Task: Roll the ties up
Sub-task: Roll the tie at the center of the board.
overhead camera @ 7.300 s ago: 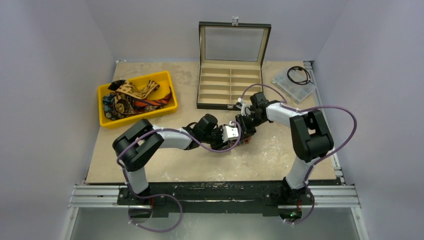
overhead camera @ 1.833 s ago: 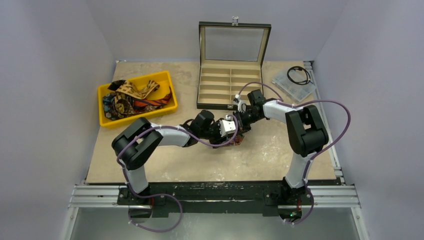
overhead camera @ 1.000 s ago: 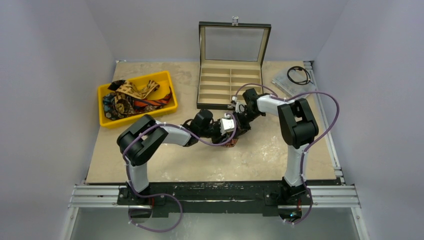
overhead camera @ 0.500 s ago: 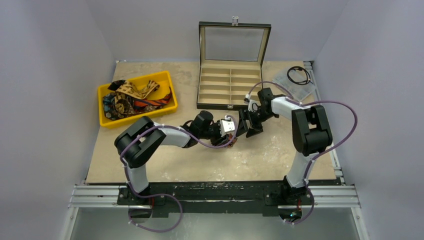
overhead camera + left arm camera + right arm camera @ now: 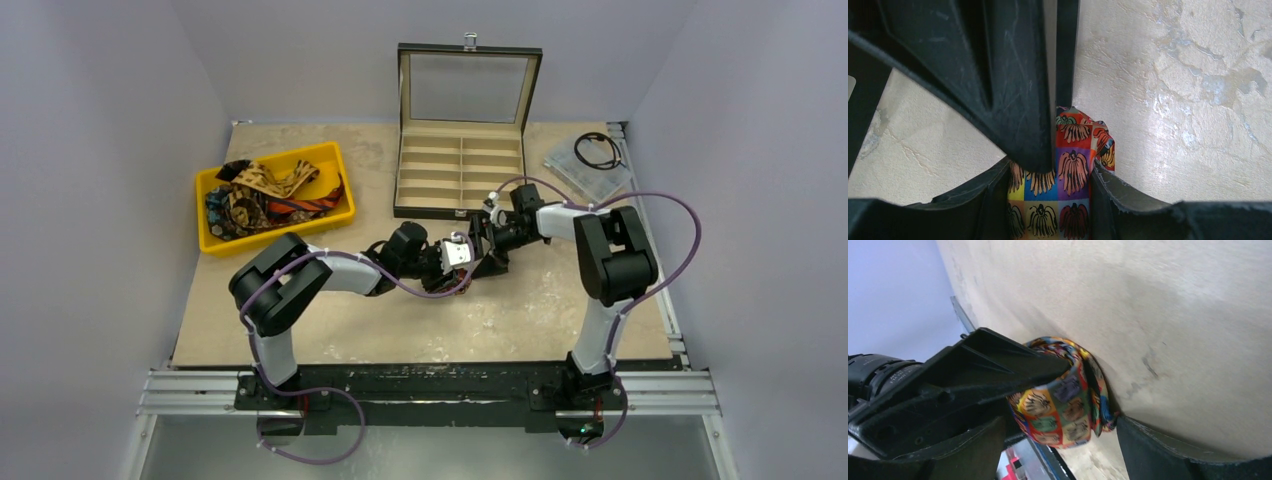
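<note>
Right arm back in against roll since top frame half a second earlier, where it stood clear. Multicoloured square-print fabric necktie (image 5: 1068,200), wound into tight coil, sits low at beige tabletop (image 5: 400,320), near front of open black compartmented case (image 5: 460,170).

Coil clamped between fingers of left gripper (image 5: 1050,172), likely to stop unwinding. Same coil straddled by right gripper (image 5: 1062,421); open, not squeezing.

Wrist views show print and coil layers. Top view hides coil under grippers, but alone shows loose patterned ties (image 5: 270,195) waiting in yellow plastic bin (image 5: 300,228).
</note>
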